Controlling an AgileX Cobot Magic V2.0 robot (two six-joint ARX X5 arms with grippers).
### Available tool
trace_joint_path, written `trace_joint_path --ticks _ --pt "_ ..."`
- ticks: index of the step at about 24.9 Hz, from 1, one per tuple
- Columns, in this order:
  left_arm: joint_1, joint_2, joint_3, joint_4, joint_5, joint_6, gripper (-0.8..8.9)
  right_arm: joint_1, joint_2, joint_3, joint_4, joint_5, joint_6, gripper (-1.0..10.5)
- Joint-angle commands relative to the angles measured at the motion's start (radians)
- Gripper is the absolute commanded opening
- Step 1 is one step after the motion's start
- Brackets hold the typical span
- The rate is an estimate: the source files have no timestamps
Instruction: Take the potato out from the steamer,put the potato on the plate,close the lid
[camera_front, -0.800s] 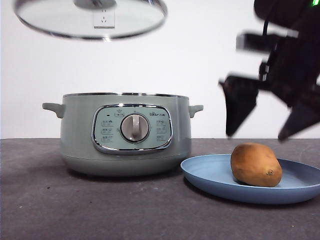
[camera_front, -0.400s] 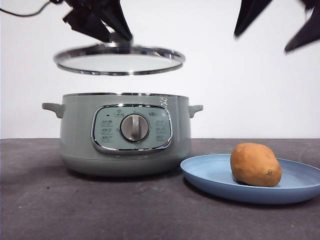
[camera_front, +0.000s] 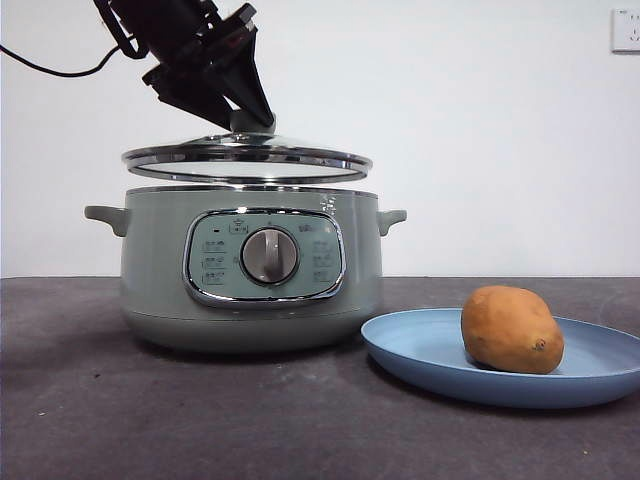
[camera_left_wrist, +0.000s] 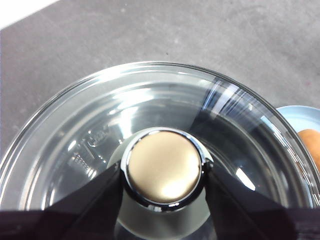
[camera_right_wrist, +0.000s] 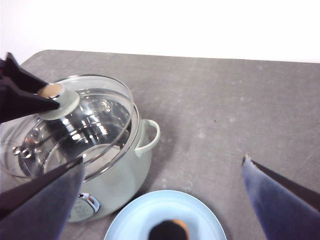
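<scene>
The sage-green steamer (camera_front: 250, 270) stands left of centre on the table. My left gripper (camera_front: 243, 118) is shut on the knob (camera_left_wrist: 162, 167) of the glass lid (camera_front: 247, 160) and holds the lid level, just above the steamer's rim with a thin gap. The orange-brown potato (camera_front: 511, 329) lies on the light-blue plate (camera_front: 420, 350), to the right of the steamer. My right gripper (camera_right_wrist: 163, 159) is open and empty, high above the plate (camera_right_wrist: 135, 220) and out of the front view. The right wrist view also shows the lid (camera_right_wrist: 100, 115) over the steamer (camera_right_wrist: 125, 170).
The dark grey table (camera_front: 200, 420) runs under everything. A white wall stands behind, with a socket (camera_front: 625, 30) at the upper right. A black cable (camera_front: 60, 70) trails from the left arm at the upper left.
My left gripper has brought the lid down from high up to just above the steamer's rim. My right gripper has risen out of the front view. The potato and plate have not moved.
</scene>
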Motion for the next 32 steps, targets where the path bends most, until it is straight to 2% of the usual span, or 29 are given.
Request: trace_joint_path --ticks 1,14,15,16,18,19,26,32 --pt "-0.005 0.019 0.008 0.029 0.014 0.013 -0.09 -0.001 0.002 0.001 -0.002 0.004 -0.010 6.3" --pt "-0.018 0.029 0.007 -0.018 0.014 0.015 -0.08 -0.001 0.002 0.001 -0.003 0.003 -0.016 6.3" --pt "-0.018 0.030 0.007 -0.018 0.014 0.015 0.10 -0.001 0.002 0.001 -0.003 0.003 -0.016 6.3" --pt "-0.019 0.035 0.007 -0.018 0.014 0.014 0.75 0.000 0.002 0.001 -0.003 0.002 -0.016 6.3" --pt "-0.021 0.049 0.007 -0.021 0.013 0.002 4.00 0.000 0.002 0.001 -0.004 0.002 -0.016 6.3" --pt "-0.022 0.053 0.007 -0.026 0.013 -0.007 4.99 0.000 0.002 0.001 -0.006 0.002 -0.016 6.3" --pt "-0.030 0.045 0.008 -0.031 0.006 -0.008 5.02 0.000 0.002 0.001 -0.035 -0.004 -0.016 6.3" --pt "-0.029 -0.063 0.008 -0.052 -0.066 -0.008 5.02 0.001 0.002 0.001 -0.082 -0.016 -0.016 6.3"
